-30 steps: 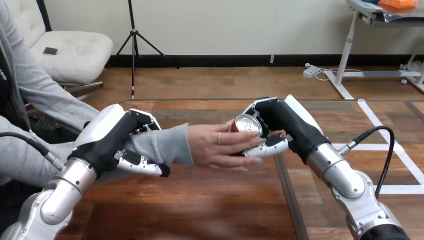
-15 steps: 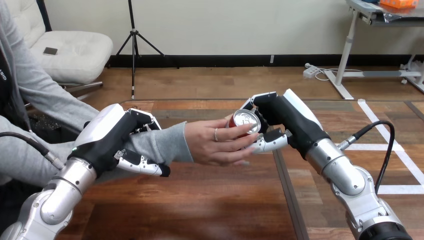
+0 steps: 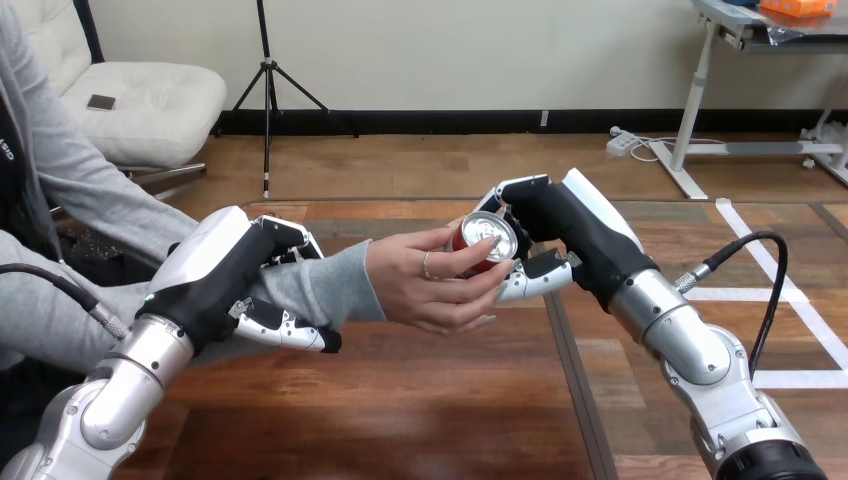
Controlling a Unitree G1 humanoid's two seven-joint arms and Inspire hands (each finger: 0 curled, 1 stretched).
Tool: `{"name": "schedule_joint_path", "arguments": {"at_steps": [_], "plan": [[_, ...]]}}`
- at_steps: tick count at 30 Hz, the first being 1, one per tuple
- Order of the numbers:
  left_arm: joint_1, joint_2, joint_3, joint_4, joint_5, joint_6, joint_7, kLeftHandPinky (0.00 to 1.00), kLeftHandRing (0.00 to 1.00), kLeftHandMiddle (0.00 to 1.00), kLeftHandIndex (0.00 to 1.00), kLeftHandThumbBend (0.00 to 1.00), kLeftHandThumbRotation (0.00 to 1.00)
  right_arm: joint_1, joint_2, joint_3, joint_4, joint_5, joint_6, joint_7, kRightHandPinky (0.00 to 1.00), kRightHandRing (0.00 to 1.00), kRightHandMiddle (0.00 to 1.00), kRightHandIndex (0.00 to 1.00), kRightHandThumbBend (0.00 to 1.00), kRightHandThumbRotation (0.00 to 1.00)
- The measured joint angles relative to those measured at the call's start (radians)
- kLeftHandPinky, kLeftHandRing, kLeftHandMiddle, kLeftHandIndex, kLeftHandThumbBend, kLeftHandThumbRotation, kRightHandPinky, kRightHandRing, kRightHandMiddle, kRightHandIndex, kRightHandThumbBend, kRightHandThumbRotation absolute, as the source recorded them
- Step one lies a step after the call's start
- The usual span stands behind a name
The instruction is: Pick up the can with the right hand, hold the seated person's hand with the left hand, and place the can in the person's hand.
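The can [image 3: 484, 240] is held above the table [image 3: 400, 400] in the right hand [image 3: 565, 230], whose fingers and thumb curl round it. It is tilted, its silver top facing the camera. The person's hand [image 3: 425, 290] touches its side. The left hand [image 3: 215, 265] clasps the person's forearm [image 3: 335, 285].

A plain cream wall [image 3: 450, 50] closes the back, with a black baseboard [image 3: 450, 120] along its foot. Below it lies a floor of reddish-brown wooden boards [image 3: 450, 165]. At the left stands a white cushioned chair [image 3: 150, 105], and beside it a thin black tripod stand [image 3: 266, 75]. At the right is a grey desk on white metal legs [image 3: 690, 110], and near its foot a white power strip [image 3: 622, 142] lies on the floor. The brown wooden table [image 3: 400, 400] fills the front.
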State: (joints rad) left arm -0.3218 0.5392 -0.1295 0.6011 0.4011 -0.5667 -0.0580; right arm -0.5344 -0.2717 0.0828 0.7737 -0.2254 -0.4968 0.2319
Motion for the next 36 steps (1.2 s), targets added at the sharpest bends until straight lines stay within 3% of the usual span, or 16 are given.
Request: {"name": "schedule_joint_path", "arguments": {"at_steps": [24,30,31,36], "plan": [[0.0,0.0,0.0,0.0,0.0,-0.002,0.002,0.18,0.22,0.29,0.42,0.82,0.0,0.0,0.001,0.001,-0.032,0.018,0.0,0.022,0.29,0.31,0.37,0.41,0.87,0.0],[0.001,0.0,0.0,-0.004,-0.009,0.01,-0.009,0.3,0.35,0.41,0.46,0.84,0.0,0.0,0.001,0.002,-0.032,0.017,0.003,0.022,0.29,0.31,0.37,0.41,0.87,0.0],[0.001,-0.001,0.0,-0.007,-0.013,0.016,-0.012,0.35,0.41,0.46,0.49,0.88,0.0,0.0,0.001,0.002,-0.032,0.017,0.004,0.022,0.29,0.32,0.37,0.41,0.87,0.0],[0.01,-0.001,0.001,-0.027,-0.015,0.042,-0.013,0.42,0.51,0.56,0.56,0.95,0.0,0.0,0.001,0.002,-0.032,0.017,0.01,0.022,0.29,0.32,0.37,0.41,0.87,0.0]]}}
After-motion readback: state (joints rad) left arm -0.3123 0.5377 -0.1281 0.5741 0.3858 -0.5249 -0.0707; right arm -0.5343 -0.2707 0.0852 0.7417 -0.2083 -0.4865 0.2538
